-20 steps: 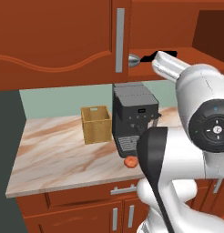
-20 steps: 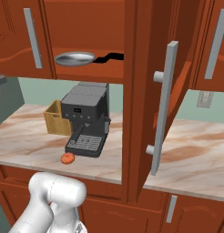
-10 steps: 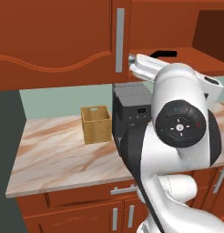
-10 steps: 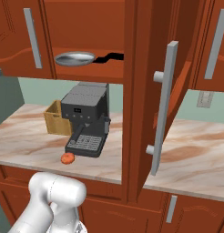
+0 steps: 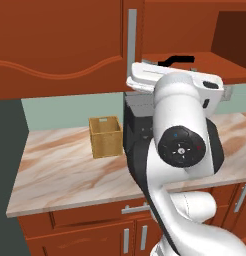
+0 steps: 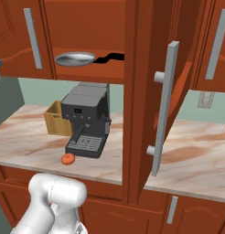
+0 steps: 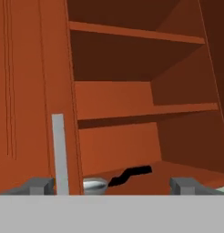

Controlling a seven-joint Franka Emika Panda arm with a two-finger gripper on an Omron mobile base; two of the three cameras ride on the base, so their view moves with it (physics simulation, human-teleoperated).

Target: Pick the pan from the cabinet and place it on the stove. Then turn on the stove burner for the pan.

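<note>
The robot's white arm hid most of the black coffee machine [image 5: 137,132] in the left base view, and only the pan's dark handle showed there above it. The pan [image 6: 75,58], shallow, round and silver-grey with a wavy dark handle, lay on the bottom shelf of the open red-brown cabinet [image 6: 132,41], partly cut off by the closed door's edge in the hand view. The claw [image 7: 114,185] stood wide open, empty, well short of it. On the marbled surface [image 6: 27,141] sat a wooden box [image 5: 105,136].
</note>
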